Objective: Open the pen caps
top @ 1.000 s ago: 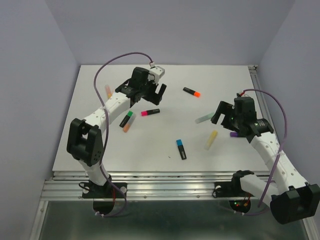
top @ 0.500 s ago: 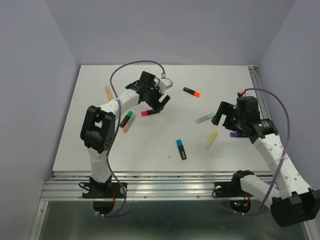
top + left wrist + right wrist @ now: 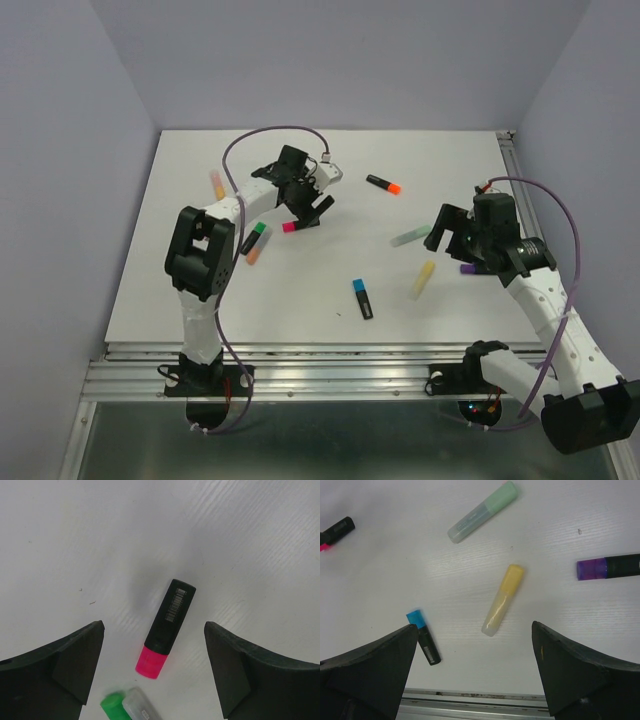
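Note:
My left gripper is open and hovers over a black highlighter with a pink cap. In the left wrist view the pink cap lies on the table between my open left gripper's fingers, untouched. A green cap lies just below it. My right gripper is open and empty above the table. In its wrist view the right gripper frames a blue cap, a yellow pastel highlighter, a pastel green one and a purple cap.
An orange-capped highlighter lies at the back middle. A pastel orange one lies by the green-capped one, and another pastel one at the far left. The table's metal front rail is well away from the right gripper.
My left arm has reached down over the pink-capped highlighter, its base link turning. The right arm has barely moved. No highlighter has shifted.

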Tool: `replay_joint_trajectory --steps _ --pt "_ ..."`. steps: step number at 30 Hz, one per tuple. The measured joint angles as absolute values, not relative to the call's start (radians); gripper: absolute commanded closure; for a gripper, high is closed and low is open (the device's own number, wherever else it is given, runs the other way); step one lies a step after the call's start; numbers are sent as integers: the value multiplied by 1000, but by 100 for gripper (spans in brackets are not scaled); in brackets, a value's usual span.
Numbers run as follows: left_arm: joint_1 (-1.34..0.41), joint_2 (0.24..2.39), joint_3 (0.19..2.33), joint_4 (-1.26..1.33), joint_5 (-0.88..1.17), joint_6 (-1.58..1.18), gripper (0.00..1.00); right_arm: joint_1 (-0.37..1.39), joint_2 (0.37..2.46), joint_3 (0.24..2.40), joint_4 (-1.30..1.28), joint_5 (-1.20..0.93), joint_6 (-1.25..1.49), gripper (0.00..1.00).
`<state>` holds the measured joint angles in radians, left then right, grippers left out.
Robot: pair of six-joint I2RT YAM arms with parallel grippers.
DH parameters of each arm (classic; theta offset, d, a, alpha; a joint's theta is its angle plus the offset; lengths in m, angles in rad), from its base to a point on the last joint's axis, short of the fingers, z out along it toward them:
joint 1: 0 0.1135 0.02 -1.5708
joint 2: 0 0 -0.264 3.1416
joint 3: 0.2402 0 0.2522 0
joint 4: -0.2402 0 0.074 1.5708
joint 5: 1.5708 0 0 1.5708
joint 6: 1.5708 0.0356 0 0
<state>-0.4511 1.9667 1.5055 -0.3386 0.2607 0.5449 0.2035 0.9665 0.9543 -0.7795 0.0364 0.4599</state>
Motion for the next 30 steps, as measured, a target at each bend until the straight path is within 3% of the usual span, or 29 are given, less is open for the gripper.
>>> replay_joint_trajectory --steps 12,16,20,23,24,28,30 --pt "-441 2090 1513 -346 274 540 14 204 956 954 -780 46 460 0" --pt "-444 2091 1519 -350 257 530 31 204 950 954 -780 51 460 0" --pt "-458 2092 1519 -354 240 530 41 204 936 954 -780 55 461 0" --pt "-465 2099 1528 -360 243 527 64 204 933 954 -780 61 461 0" --pt "-468 2108 1538 -362 242 522 78 204 933 954 -780 63 461 0" --pt "-472 2141 1587 -366 226 516 100 204 926 954 -781 95 464 0" --pt "-471 2157 1609 -363 221 513 100 204 917 954 -782 112 464 0"
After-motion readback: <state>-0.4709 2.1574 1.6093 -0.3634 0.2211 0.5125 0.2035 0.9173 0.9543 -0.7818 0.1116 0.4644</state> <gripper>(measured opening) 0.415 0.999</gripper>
